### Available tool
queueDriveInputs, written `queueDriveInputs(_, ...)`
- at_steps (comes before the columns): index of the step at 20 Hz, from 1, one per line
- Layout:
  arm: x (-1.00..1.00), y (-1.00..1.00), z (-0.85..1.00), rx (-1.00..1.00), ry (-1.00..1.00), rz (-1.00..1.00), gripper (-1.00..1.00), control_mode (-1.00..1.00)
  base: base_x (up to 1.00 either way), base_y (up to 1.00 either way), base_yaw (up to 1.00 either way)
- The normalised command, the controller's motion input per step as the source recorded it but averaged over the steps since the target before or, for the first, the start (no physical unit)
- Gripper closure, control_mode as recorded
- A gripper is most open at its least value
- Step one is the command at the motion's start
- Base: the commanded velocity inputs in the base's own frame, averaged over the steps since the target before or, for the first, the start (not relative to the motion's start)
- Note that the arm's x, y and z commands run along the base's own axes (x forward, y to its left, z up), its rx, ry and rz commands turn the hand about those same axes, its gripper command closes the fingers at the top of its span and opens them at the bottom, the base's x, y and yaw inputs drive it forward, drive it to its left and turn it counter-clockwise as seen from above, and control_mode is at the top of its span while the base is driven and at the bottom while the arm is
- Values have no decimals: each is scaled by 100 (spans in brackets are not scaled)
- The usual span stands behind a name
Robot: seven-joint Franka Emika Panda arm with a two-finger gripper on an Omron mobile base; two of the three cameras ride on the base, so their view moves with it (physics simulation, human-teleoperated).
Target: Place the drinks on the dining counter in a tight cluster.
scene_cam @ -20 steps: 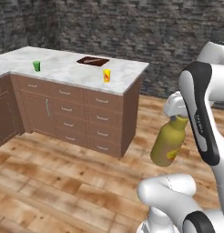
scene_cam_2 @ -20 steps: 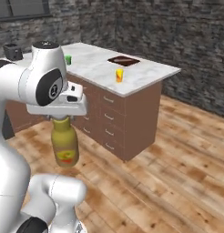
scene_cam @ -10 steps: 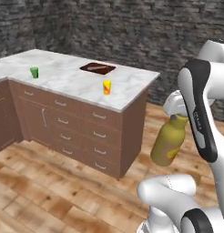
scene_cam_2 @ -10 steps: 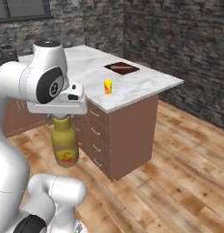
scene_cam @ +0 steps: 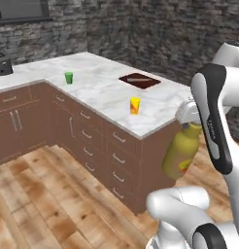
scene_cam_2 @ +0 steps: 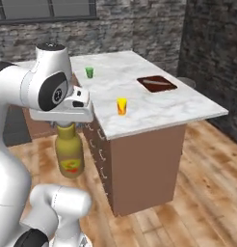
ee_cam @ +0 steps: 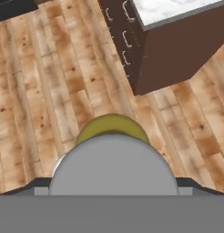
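Note:
My gripper is shut on the grey cap of the big mustard-amber bottle, which hangs upright below the hand, well above the wooden floor. In the right base view the same bottle hangs under the gripper, its yellow-red label facing the camera. The hand view looks straight down on the grey cap, with the bottle's yellow shoulder just beyond it. A marble-topped counter with drawers and a plain brown end stands to the bottle's side, apart from it. Whether it is the dining counter I cannot tell.
On the marble top stand a small green cup and a yellow cup, with a dark brown board further back. Dark stone walls close the room behind. Open wooden floor lies beneath the bottle.
The whole picture has shifted, so the base has driven: the counter now sits closer and further round. The bottle hangs in the gripper as before.

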Motion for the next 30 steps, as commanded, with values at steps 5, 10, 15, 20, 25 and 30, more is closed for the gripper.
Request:
queueDriveInputs(5, 0, 0, 0, 0, 0, 0, 100, 100, 84, -91, 60)
queueDriveInputs(10, 0, 0, 0, 0, 0, 0, 100, 100, 51, -100, 50)
queueDriveInputs(15, 0, 0, 0, 0, 0, 0, 100, 100, 41, -100, 44)
queueDriveInputs(20, 0, 0, 0, 0, 0, 0, 100, 100, 37, -100, 23)
queueDriveInputs(25, 0, 0, 0, 0, 0, 0, 100, 100, 55, -58, 2)
queueDriveInputs(30, 0, 0, 0, 0, 0, 0, 100, 100, 63, -29, -10)
